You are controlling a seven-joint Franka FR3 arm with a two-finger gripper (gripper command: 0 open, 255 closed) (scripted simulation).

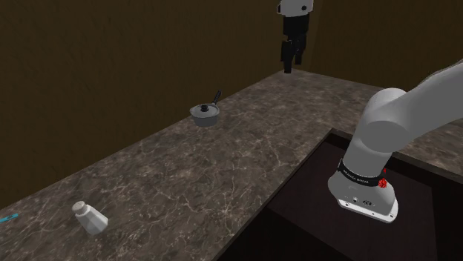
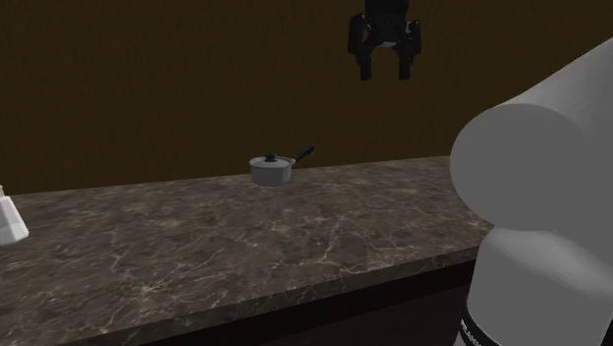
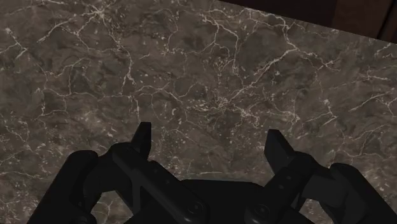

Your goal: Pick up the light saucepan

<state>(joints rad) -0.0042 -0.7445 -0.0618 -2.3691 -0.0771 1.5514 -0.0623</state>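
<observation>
A small grey lidded saucepan [image 1: 205, 113] with a black knob and a black handle stands upright on the dark marble counter [image 1: 178, 178], near its far edge. In the second exterior view the saucepan [image 2: 270, 169] sits at mid-counter against the brown wall. My black gripper [image 1: 288, 65] hangs high above the counter, well to the shoulder view's right of the pan and far from it. Its fingers stand apart with nothing between them in the second exterior view, gripper [image 2: 383, 73]. The wrist view looks down on bare marble between the open fingers of the gripper [image 3: 210, 137].
A white shaker-like bottle [image 1: 90, 218] stands upright at the counter's near left end; the same bottle [image 2: 10, 218] shows at the second exterior view's left edge. A dark recess [image 1: 326, 222] opens beside the counter, by the arm's base. A brown wall backs the counter.
</observation>
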